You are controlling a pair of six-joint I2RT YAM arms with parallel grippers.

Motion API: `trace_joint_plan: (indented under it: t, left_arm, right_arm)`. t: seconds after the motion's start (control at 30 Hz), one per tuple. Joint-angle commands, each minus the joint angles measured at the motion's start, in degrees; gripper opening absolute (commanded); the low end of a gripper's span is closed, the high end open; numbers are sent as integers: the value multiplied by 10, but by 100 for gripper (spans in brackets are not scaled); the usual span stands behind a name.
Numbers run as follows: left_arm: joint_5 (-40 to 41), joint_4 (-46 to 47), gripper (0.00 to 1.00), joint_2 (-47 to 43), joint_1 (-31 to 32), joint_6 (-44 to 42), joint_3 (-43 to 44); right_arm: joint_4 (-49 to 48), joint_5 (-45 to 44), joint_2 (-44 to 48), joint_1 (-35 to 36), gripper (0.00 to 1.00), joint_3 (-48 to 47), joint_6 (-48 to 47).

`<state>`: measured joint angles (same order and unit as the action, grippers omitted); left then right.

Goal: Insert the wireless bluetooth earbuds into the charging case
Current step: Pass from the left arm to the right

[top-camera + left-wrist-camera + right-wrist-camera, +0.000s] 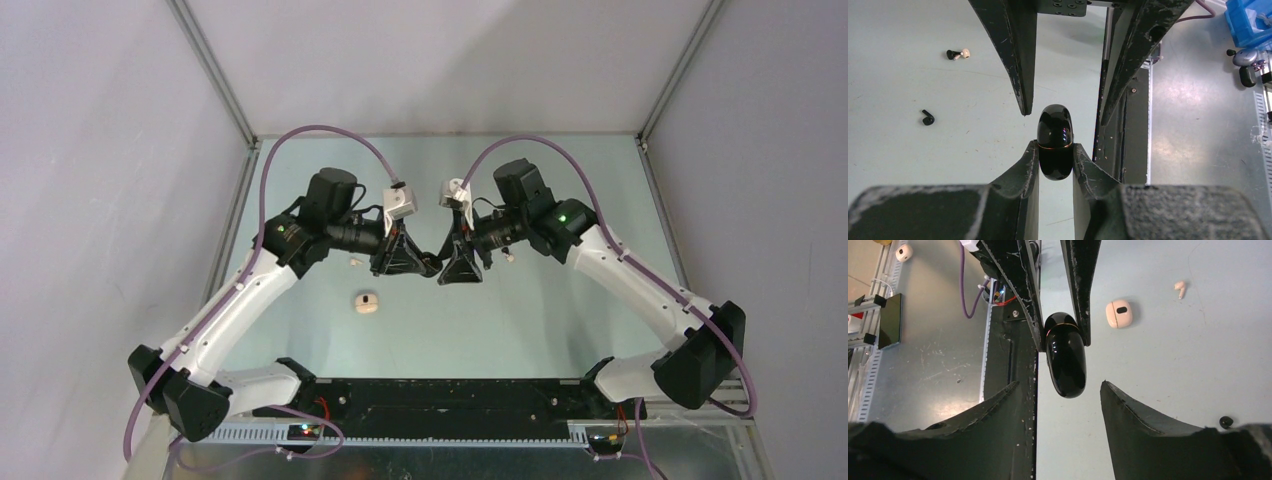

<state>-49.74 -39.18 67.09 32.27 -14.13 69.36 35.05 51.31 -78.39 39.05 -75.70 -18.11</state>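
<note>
My left gripper [1055, 150] is shut on a glossy black oval case [1054, 137] with a thin gold seam and holds it above the table [560, 300]. My right gripper [1059, 385] is open, facing it tip to tip, its fingers either side of the black case's [1065, 360] free end without touching. The two grippers meet at mid-table [437, 267]. The beige charging case [366, 302] with a dark spot lies closed on the table, also in the right wrist view [1119, 313]. A cream-white earbud [1180, 288] lies beyond it. A black earbud [927, 118] and a black-and-white one [959, 53] lie on the table.
A black mounting rail [440, 395] runs along the near edge. Grey enclosure walls [120, 150] close in the table on three sides. A blue bin [1248, 20] and small loose parts sit off the table.
</note>
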Motion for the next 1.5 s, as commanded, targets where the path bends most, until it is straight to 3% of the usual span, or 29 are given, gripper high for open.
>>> trace_joint_plan:
  t: [0.0,0.3,1.03,1.1,1.37,1.47]
  left_arm:
    - [-9,10,16,-11,6,-13,6]
    - [-14,16,15,-7,7,-4,4]
    - [-15,14,13,1,12,-6,5]
    - [-15,15,13,1,12,-6,4]
    - [-13,17,13,-1,12,-7,1]
    - [-10,20,24,-1,11,-4,1]
  right_arm:
    - [-43,8,12,4,63,9,5]
    - [-39,13,13,31,58,15,-19]
    - [-68,-8,37,22,61,24,-1]
    - [-67,-6,36,24,58,24,-4]
    - [-59,-3,37,29,24,24,-17]
    - [-58,0,43,27,19,23,-17]
